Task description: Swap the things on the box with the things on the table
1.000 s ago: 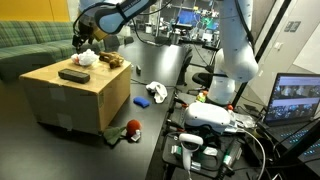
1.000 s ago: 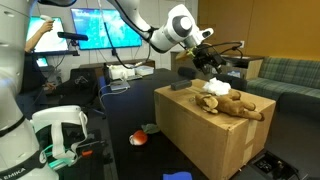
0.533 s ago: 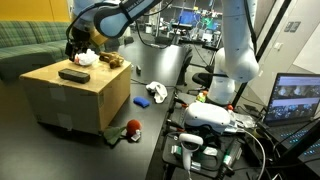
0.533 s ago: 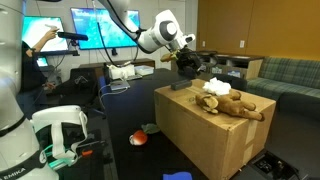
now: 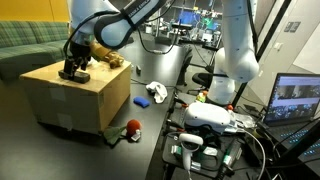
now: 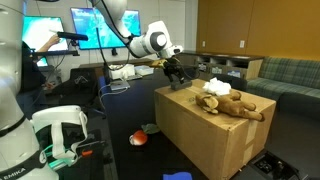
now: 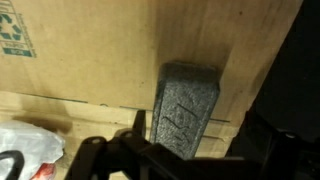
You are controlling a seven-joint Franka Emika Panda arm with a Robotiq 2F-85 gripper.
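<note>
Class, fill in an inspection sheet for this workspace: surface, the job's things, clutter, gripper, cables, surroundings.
Surface: cardboard box standing on a dark table.
Job's things: on the box, a dark grey block, a brown plush toy and a white bag; on the table beside the box, a blue item, a white cloth and a red item.
Clutter: white device at the table's edge.
Gripper: gripper open, low over the block, jaws apart on either side of it.
Cables: loose cables around the white device.
Surroundings: green couch, laptop, wall screens.
</note>
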